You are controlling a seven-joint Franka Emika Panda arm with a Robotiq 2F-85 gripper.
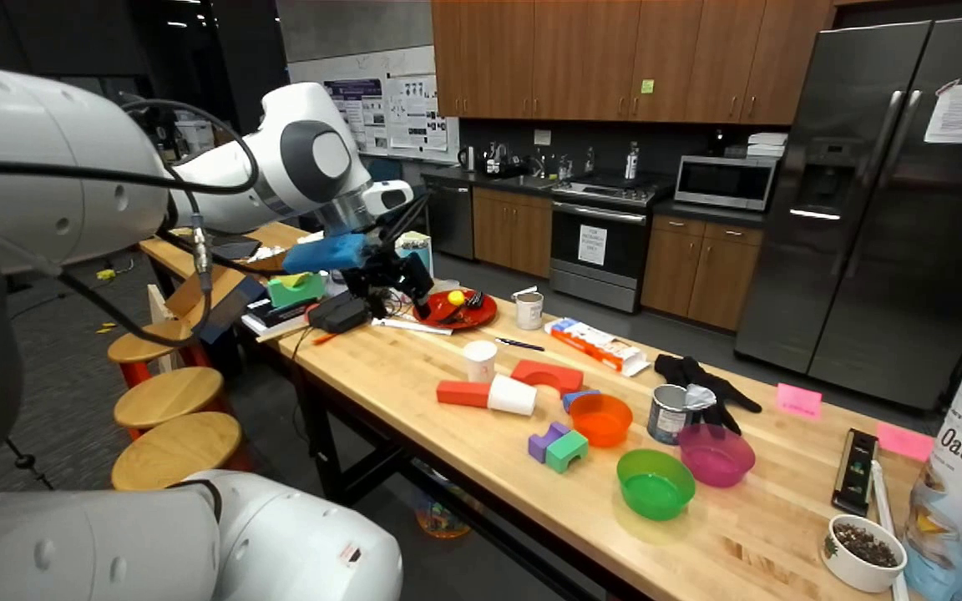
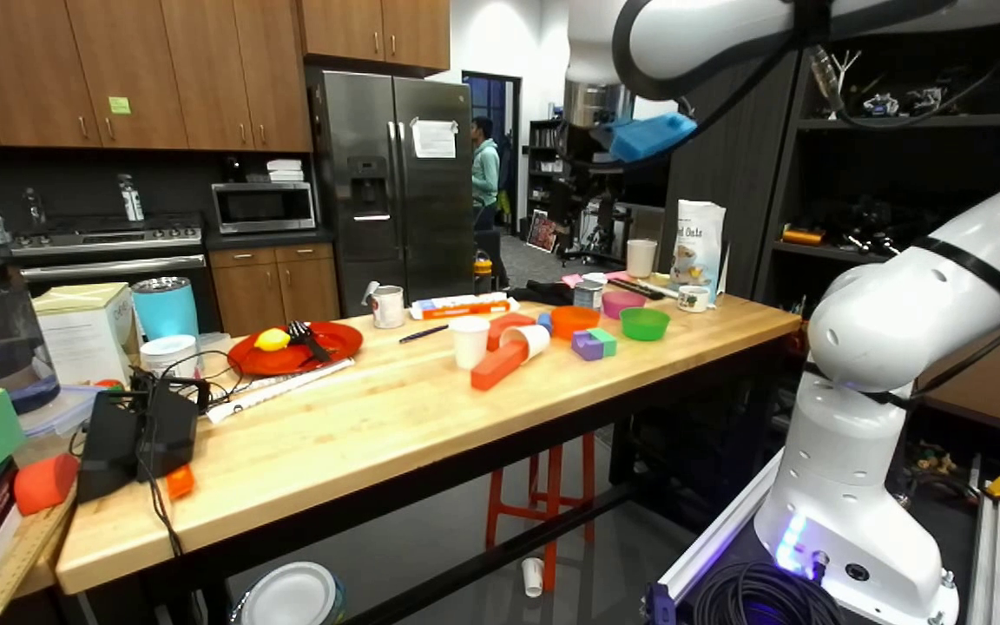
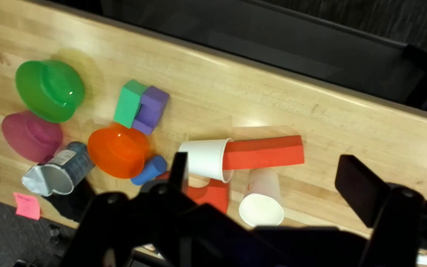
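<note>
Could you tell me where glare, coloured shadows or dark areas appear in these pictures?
Wrist view: white glare on the pale wooden tabletop beside the red rectangular block, a yellowish shadow beside the translucent green round bowl, the black pincer showing little detail; an exterior view: bluish glow on the white robot base; both exterior views: a bright strip on the steel refrigerator.

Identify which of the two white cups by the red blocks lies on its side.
The tipped cup is the one with the long red block reaching into its mouth; the upright cup stands beside them, its mouth facing up.
</note>
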